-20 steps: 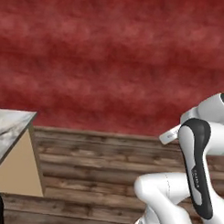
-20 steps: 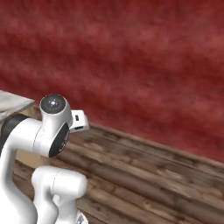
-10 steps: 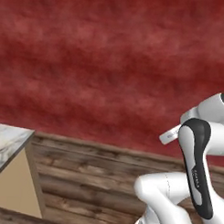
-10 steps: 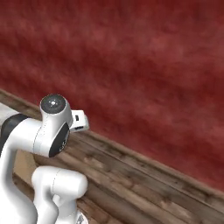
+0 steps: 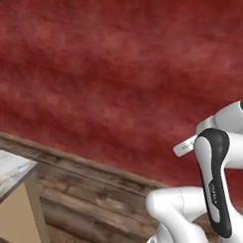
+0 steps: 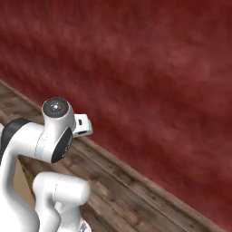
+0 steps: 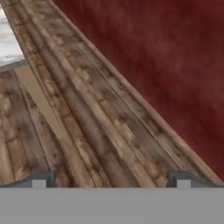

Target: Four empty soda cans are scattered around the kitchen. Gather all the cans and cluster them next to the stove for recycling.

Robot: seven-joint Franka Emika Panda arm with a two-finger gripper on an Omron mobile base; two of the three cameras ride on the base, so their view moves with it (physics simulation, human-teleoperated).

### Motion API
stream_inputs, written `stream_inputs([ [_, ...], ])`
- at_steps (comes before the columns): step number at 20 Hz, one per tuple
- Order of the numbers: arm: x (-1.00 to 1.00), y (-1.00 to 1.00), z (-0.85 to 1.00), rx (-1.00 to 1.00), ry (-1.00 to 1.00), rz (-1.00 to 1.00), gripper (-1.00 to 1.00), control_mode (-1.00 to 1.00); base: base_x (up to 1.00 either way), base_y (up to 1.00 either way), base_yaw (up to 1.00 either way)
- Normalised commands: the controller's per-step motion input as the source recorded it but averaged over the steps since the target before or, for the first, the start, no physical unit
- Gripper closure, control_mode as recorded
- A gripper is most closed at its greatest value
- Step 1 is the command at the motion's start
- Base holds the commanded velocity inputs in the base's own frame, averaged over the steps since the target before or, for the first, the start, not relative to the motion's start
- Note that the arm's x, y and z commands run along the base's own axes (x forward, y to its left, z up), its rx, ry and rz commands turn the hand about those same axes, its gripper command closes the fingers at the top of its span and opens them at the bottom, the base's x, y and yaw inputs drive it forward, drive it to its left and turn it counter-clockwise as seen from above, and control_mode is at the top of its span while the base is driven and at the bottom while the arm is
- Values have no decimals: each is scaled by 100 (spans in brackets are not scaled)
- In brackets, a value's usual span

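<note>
Honestly, you have no can or stove ahead to judge progress by, so count the gathering as unfinished. Your gripper (image 7: 112,179) stands wide open, holding nothing, over plank floor (image 7: 87,118); red wall (image 5: 120,69) at twelve o'clock, marble counter corner (image 5: 7,171) at ten.

No lettering, label, brand mark, number or sign can be read anywhere in these views. The mottled dark red wall (image 5: 110,68) is unmarked, the brown wooden plank floor (image 7: 87,113) carries only grain, and the corner of the grey-white marbled counter top (image 5: 7,171) bears veining alone. A faint pale mark on the black band of the white robot arm (image 5: 214,188) is too small and blurred to make out.
</note>
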Motion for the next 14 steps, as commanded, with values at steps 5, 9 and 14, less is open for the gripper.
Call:
stream_inputs([
  [5, 0, 0, 0, 0, 0, 0, -100, 100, 88, 0, 30],
  [9, 0, 0, 0, 0, 0, 0, -100, 100, 86, 0, 29],
  [14, 0, 0, 0, 0, 0, 0, -100, 100, 80, 1, 29],
])
